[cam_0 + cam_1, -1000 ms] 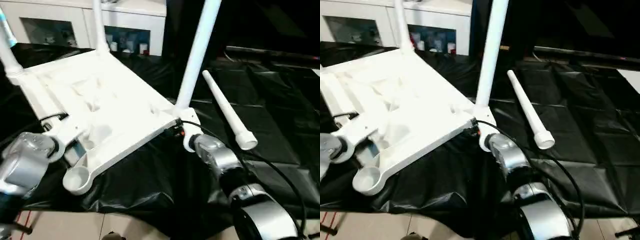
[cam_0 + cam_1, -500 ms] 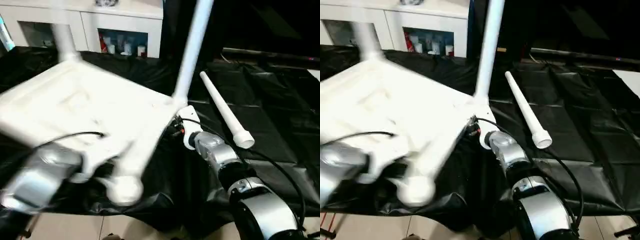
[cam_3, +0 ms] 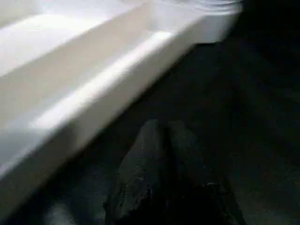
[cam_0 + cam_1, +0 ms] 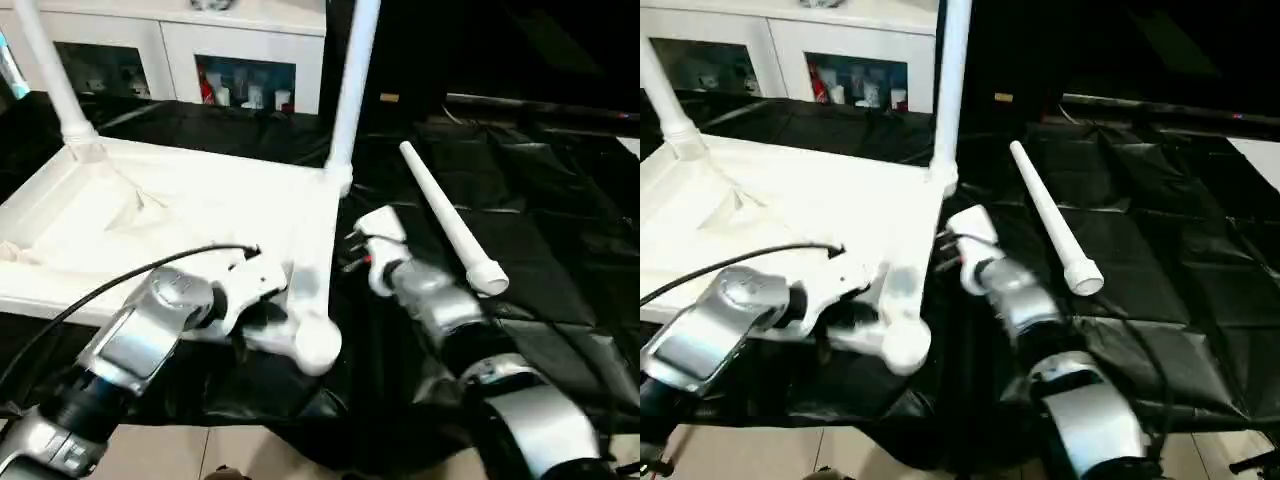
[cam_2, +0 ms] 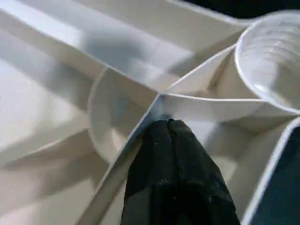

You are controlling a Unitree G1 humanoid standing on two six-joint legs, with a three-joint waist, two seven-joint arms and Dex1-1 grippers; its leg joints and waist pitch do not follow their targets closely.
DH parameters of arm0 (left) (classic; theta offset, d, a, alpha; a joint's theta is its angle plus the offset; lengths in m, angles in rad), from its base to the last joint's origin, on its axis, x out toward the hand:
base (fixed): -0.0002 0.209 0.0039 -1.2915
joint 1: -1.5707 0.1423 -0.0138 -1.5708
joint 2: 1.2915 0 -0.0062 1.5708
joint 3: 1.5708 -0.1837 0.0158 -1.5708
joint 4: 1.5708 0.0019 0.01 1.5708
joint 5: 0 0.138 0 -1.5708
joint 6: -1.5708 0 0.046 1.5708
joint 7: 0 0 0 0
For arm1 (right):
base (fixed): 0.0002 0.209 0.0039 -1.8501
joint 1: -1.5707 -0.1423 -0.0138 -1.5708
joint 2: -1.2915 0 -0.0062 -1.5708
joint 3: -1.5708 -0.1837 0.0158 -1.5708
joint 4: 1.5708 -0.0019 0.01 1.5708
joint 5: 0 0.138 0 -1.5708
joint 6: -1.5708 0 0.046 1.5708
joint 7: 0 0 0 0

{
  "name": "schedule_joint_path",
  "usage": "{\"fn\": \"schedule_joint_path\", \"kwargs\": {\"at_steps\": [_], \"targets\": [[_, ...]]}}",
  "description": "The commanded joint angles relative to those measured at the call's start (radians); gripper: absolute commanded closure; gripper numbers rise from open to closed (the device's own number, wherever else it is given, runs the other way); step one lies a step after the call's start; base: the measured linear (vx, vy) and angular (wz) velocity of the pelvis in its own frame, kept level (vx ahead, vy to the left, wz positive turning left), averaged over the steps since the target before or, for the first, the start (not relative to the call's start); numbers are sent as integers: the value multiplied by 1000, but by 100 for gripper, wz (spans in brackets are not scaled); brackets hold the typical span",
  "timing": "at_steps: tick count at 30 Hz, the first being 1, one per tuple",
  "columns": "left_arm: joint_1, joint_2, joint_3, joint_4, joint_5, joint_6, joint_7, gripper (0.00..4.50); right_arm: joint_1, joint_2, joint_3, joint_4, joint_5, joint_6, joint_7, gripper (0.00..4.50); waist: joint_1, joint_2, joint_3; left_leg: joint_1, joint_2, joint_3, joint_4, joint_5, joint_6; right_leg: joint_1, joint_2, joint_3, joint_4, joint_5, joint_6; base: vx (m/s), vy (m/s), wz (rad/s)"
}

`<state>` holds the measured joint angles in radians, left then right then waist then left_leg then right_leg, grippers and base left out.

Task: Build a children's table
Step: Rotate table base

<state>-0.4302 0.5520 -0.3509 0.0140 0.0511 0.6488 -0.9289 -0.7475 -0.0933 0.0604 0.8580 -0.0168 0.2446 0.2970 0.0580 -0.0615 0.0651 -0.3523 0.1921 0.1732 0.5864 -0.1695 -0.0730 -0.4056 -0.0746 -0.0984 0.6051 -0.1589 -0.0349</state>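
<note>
Tabletop (image 4: 150,215) lies upside down on the black sheet (image 4: 560,200), ribs up, presumably so legs can be pushed into the corner sockets; two legs (image 4: 352,90) stand fitted at the far corners, a loose leg (image 4: 450,222) lies just beside it; left gripper (image 5: 171,129), fingers pinched together on a rib near the empty near-corner socket (image 4: 315,345), forearm reaching in low; right gripper (image 3: 164,136), fingers together on nothing, hangs over the sheet beside the top's edge.
</note>
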Motion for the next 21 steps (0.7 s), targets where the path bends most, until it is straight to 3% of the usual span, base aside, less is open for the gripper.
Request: {"fn": "schedule_joint_path", "kwargs": {"at_steps": [1, 2, 3, 4, 5, 6, 7, 8, 10, 14, 17, 21], "targets": [[-5, -8, 46, -44, -24, -14, 19, 450, -20, -22, -16, -38, -23, 59, -35, 419, 2, 12, -67, 8, 33, -14, -71, -296, -40, 45, -71, 58, -79, -403, -111, 0, 0, 0], [-6, -18, 75, -63, -37, 0, 35, 450, -33, -39, -34, -39, 4, 59, 8, 419, 2, 13, -68, 9, 33, -14, -71, -298, -40, 45, -71, 58, -79, -404, -110, 0, 0, 0], [-9, -24, 95, -74, -47, 12, 48, 450, -44, -52, -50, -36, 28, 58, 34, 419, 1, 7, -69, 7, 33, -13, -68, -297, -33, 46, -72, 57, -78, -402, -110, 0, 0, 0], [-13, -32, 124, -89, -62, 29, 61, 450, -74, -70, -87, -9, 53, 68, 9, 404, 2, 7, -69, 6, 35, -13, -68, -287, -28, 45, -74, 59, -77, -389, -112, 0, 0, 0], [-13, -32, 124, -89, -62, 29, 61, 450, -74, -70, -87, -9, 53, 68, 9, 394, 2, 8, -70, 6, 35, -13, -67, -280, -28, 45, -72, 58, -74, -377, -117, 0, 0, 0], [-15, -34, 134, -94, -69, 15, 72, 450, -99, -88, -110, 18, 61, 75, -34, 386, 1, 0, -68, 3, 34, -11, -67, -268, -26, 45, -69, 57, -73, -360, -119, 0, 0, 0], [-15, -34, 134, -94, -69, 15, 72, 450, -99, -88, -110, 18, 61, 75, -34, 383, 2, 3, -67, 5, 32, -11, -66, -273, -26, 42, -68, 56, -73, -368, -119, 0, 0, 0], [-31, -75, 175, -88, -76, -16, 135, 450, -143, -121, -111, 76, 49, 68, -45, 374, 2, -1, -66, 3, 31, -9, -65, -272, -25, 43, -68, 56, -75, -374, -114, 0, 0, 0], [-46, -96, 180, -73, -51, -43, 188, 450, -173, -143, -107, 111, 32, 71, -54, 350, 6, -3, -69, 2, 31, -8, -60, -256, -22, 42, -68, 55, -74, -360, -118, 0, 0, 0], [-46, -96, 180, -73, -51, -43, 188, 450, -173, -143, -107, 111, 32, 71, -54, 350, 4, -9, -71, -5, 31, -10, -61, -247, -19, 47, -68, 54, -70, -347, -104, 0, 0, 0], [-47, -97, 180, -71, -48, -44, 192, 450, -175, -144, -106, 113, 31, 71, -54, 350, 5, -10, -79, -14, 30, -6, -54, -169, -5, 48, -66, 57, -54, -230, -131, 0, 0, 0], [-56, -123, 158, -79, -52, -90, 189, 450, -249, -206, -101, 251, -1, 86, -70, 311, 8, -9, -75, -10, 30, -4, -52, -203, -6, 45, -67, 55, -59, -274, -147, 0, 0, 0]]}}
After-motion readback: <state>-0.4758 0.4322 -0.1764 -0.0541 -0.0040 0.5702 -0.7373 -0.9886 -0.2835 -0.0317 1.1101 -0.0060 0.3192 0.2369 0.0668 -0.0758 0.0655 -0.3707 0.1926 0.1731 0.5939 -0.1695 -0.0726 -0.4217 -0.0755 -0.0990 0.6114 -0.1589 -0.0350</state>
